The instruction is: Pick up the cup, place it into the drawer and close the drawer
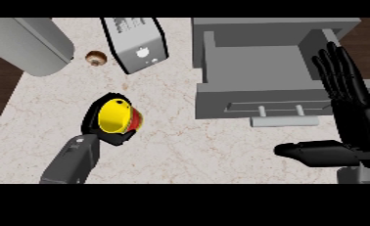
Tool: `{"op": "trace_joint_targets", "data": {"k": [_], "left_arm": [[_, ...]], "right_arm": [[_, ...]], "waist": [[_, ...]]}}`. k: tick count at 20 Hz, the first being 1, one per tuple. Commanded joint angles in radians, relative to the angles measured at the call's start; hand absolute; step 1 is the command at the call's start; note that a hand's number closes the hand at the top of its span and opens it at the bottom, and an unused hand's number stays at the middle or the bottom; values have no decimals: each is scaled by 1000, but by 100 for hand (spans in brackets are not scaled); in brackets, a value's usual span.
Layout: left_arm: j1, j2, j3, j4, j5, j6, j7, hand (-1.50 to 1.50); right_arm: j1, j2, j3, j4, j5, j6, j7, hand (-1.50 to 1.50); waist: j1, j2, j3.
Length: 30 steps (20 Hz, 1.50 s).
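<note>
Drawer (pixel 253 61): grey, pulled fully open at the counter's right, interior bare, pale handle (pixel 284 121) on the front panel facing the robot.

Right hand (pixel 339 98): upright just beside the drawer's right wall, fingers straight and a little apart, thumb stretched out low toward the left. Resting, holding nothing.

Left hand (pixel 108 122): fingers and thumb curled round the cup (pixel 119 116). Cup yellow inside, red outside, mouth tilted up toward the camera. It sits in the hand over the counter (pixel 180 137), well left of the drawer. Cannot tell whether it is lifted off the surface or touching it.

Step in hand, as judged: carry the cup to the drawer. To do it well, raise it enough to clear the front panel, travel right and away from the robot, bring the cup upright, and lower it inside the walls before opening the fingers. Keep the right hand clear of the path; it is well placed to push the front panel afterwards.

Writing: the toaster (pixel 137 44) shows a small white emblem and marks on its end face, probably a logo, not legible. No other labels seen.
</note>
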Motion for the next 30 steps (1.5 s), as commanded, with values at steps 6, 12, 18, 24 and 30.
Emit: {"op": "trace_joint_targets", "data": {"k": [6, 12, 18, 24, 30], "left_arm": [[58, 41, 155, -56, 144, 69, -162, 150], [67, 17, 133, -116, 138, 41, -237, 150], [9, -17, 64, -272, 131, 75, -78, 150], [-55, -72, -1, -501, 121, 230, 74, 150], [-106, -146, -72, -768, 141, 352, 350, 150]], "right_arm": [[1, -11, -24, 5, -9, 5, -17, -150], [16, -40, -53, -14, -41, 31, 17, -150], [6, -26, -62, 14, -29, 10, -5, -150], [18, -52, -89, -3, -52, 29, 26, -150], [51, -71, -125, 23, -74, 62, -37, -150]], "waist": [[19, -6, 2], [13, -8, 2], [30, -16, 5], [33, -17, 5], [36, -19, 5]]}}
